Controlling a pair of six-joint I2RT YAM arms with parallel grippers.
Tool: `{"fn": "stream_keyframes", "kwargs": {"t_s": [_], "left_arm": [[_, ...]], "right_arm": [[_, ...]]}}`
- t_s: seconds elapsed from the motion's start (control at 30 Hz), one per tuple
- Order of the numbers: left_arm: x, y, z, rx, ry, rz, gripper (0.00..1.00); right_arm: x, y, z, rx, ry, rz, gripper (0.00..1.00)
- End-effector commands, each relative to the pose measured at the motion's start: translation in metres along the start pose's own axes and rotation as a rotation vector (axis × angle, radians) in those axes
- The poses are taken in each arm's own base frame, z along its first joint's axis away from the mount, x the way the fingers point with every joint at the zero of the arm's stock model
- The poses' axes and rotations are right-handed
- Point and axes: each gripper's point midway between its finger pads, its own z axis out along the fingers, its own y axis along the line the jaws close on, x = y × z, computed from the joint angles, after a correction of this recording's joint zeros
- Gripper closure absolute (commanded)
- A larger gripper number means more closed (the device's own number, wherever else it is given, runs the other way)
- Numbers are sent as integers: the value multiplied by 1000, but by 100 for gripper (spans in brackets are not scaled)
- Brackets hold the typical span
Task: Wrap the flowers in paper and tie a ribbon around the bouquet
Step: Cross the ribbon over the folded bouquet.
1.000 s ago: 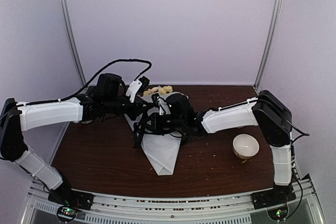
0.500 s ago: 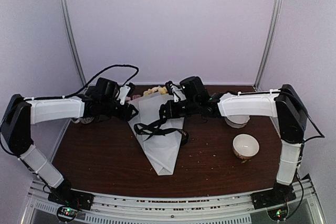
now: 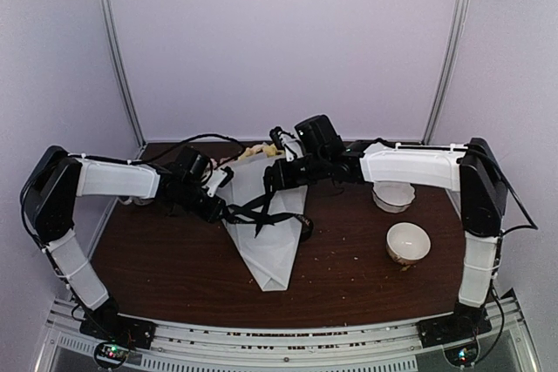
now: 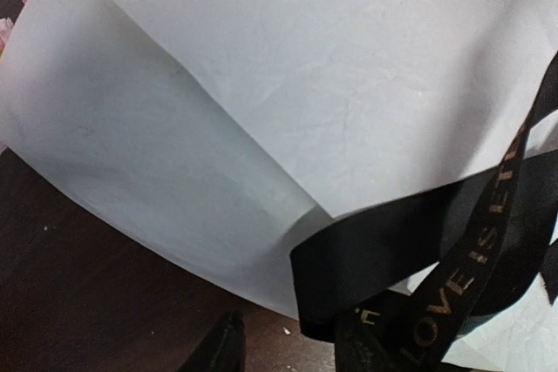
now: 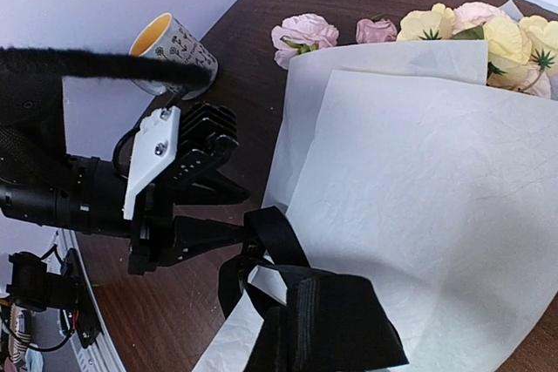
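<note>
Pale lilac walls close in a dark wooden tabletop (image 3: 166,267), and the bouquet (image 3: 272,254) lies along its middle, the pointed end toward the near edge and the flowers (image 5: 453,23) spilling out toward the far edge. The paper is already rolled into a cone, so the work in hand looks like the tying. The black ribbon (image 4: 471,276) crosses the cone about halfway up and loops off its left side. The right fingers (image 3: 273,179) are closed over the upper part of the cone, apparently pinching the ribbon to hold one end taut. The left fingers (image 5: 214,233) sit midway along the cone's left edge, parted, with a loop lying against one of them. They seem placed to take that loop, but I cannot tell whether it is caught or only draped there. Two white bowls, one (image 3: 407,241) nearer and one (image 3: 392,197) behind it, stand well clear by the right edge, and a yellow-lined mug (image 5: 170,45) stands at the far left corner. The stems are hidden inside the paper, and the right fingertips are buried under bunched ribbon in their own view. The gold lettering is cut off after "LOVE IS ET", and whether a knot exists is unclear.
</note>
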Motion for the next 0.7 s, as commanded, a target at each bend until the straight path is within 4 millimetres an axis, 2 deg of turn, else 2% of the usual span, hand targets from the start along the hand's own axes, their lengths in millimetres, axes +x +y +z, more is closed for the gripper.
{"fn": "stream_keyframes", "kwargs": {"t_s": [0.0, 0.07, 0.17, 0.3, 0.4, 0.57, 0.67], "left_arm": [[-14, 1, 6, -16, -23, 41, 64], [-16, 0, 8, -15, -26, 38, 72], [-23, -7, 9, 26, -60, 39, 100], [-24, -14, 10, 68, -85, 35, 100], [-27, -15, -3, 66, -149, 17, 100], [-46, -17, -48, 52, -307, 30, 100], [-53, -21, -66, 63, -368, 39, 100]], "right_arm": [[-4, -13, 4, 30, 4, -12, 100], [-8, -16, 6, 30, 4, -13, 100], [-20, -14, 5, 27, -10, -43, 100], [-38, -17, 4, 61, -53, -93, 100], [-45, -35, 7, 128, -77, -106, 100], [-31, -61, 25, 183, -45, -107, 100], [-16, -70, 37, 193, 6, -109, 100]]}}
